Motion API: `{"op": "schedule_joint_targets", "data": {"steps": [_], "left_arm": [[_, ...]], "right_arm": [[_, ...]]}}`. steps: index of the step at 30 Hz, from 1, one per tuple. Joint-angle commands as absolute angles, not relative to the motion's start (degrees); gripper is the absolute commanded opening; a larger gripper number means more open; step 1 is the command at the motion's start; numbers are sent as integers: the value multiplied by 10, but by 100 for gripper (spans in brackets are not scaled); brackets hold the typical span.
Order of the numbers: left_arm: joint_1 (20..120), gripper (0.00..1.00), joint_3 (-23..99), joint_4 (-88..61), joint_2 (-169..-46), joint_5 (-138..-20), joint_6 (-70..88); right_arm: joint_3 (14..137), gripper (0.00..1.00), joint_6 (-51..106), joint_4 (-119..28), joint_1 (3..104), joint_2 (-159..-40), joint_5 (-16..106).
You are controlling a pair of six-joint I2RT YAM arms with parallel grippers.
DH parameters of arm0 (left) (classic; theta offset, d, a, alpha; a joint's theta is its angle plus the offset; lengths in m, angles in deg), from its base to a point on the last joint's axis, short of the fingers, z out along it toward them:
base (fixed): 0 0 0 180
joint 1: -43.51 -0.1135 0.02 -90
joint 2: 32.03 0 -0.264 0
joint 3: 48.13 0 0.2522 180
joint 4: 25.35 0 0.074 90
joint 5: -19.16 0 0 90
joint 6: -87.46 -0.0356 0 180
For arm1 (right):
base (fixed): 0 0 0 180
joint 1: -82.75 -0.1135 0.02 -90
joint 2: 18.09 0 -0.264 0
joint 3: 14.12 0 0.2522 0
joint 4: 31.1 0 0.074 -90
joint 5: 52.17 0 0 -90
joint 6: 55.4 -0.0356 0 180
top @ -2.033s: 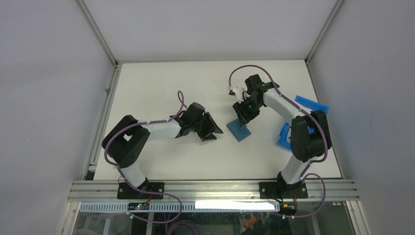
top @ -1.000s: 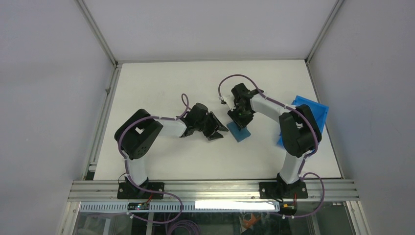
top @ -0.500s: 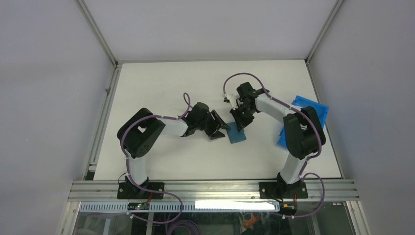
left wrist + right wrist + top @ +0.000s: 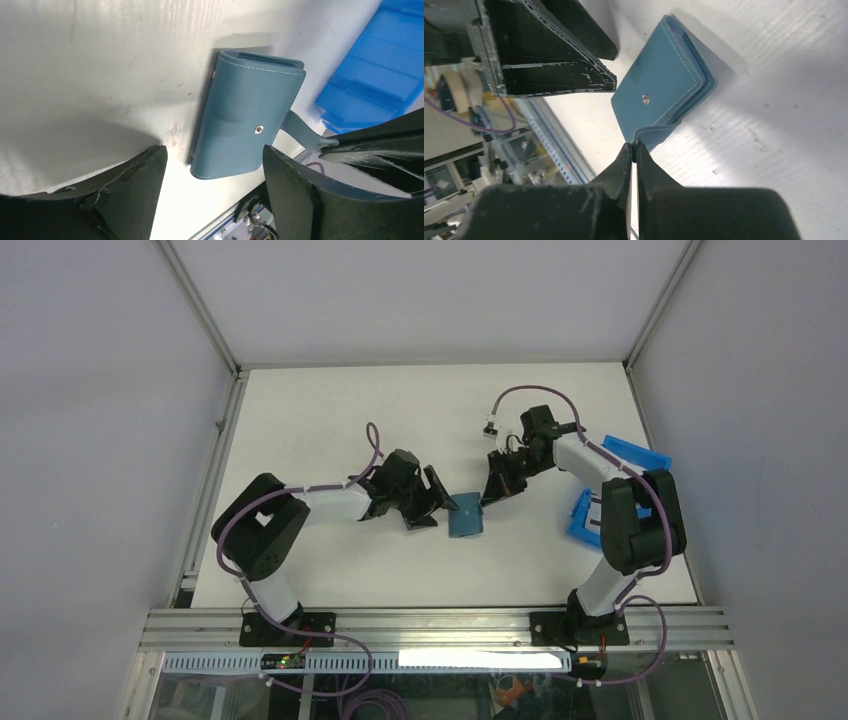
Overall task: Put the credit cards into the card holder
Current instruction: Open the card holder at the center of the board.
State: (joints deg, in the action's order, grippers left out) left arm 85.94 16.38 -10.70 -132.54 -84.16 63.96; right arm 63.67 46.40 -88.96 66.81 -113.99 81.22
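On my left, the left gripper [image 4: 438, 508] is open wide. Its two fingers sit low by the table, one on each side of the card holder [image 4: 247, 115], and they do not touch it. It holds nothing.

The teal card holder lies flat near the middle of the table, folded shut, with its little button [image 4: 645, 100] facing up. The snap tab [image 4: 651, 131] has come off the button and sticks out to one side.

My right gripper [image 4: 634, 150] is squeezed tight on the end of that tab, just beside the holder.

Far to the right is the bright blue bin [image 4: 632, 452], partly hidden behind the right arm. I can't see any credit cards in these pictures. They may be in the bin, but I can't tell.

So I think the job has only just begun. The snap is undone, but the holder is not opened up and no card is inside. I have yet to open it, find the cards and slide them into the pockets.

The table [image 4: 320, 420] is white and flat, with a few small scuff marks. Plain pale walls stand around it, with metal bars in the corners and a metal rail [image 4: 430, 625] along the near edge.
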Motion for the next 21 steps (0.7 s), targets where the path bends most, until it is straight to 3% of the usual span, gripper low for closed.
{"op": "schedule_joint_targets", "data": {"steps": [1, 3, 6, 21], "left_arm": [[866, 76, 151, -69, -1286, -812, 580], [865, 81, 153, -82, -1283, -822, 573], [866, 99, 161, -88, -1281, -832, 563], [879, 99, 182, -62, -1275, -829, 525]], "right_arm": [[632, 0, 440, -851, 674, -1107, 915], [632, 0, 439, -849, 676, -1103, 935], [629, 0, 434, -842, 678, -1097, 955], [624, 0, 410, -822, 688, -1100, 939]]}}
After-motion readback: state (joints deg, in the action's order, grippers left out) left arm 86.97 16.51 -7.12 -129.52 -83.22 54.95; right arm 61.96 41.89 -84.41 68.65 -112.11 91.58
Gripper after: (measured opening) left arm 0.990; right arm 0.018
